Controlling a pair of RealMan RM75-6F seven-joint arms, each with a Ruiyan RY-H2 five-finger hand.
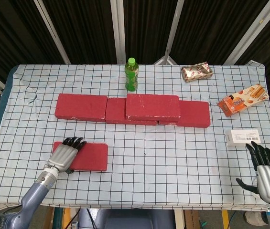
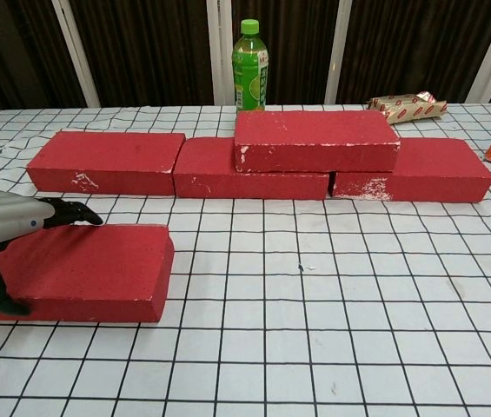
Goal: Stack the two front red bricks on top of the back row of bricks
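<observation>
— Since only one front brick (image 1: 81,156) lies loose at the near left of the desk (image 1: 173,157), which hand is nearer?
— The left hand (image 1: 64,155); it sits over the brick's left end, fingers (image 2: 69,211) stretched across the top and the thumb at the near face; a closed grip I cannot tell.
— And the long axis?
— Left to right, parallel to the back row (image 1: 132,110), which lies far and to the right; one brick (image 1: 152,106) already sits on it; the right hand (image 1: 267,175) rests spread and empty, well apart.
</observation>
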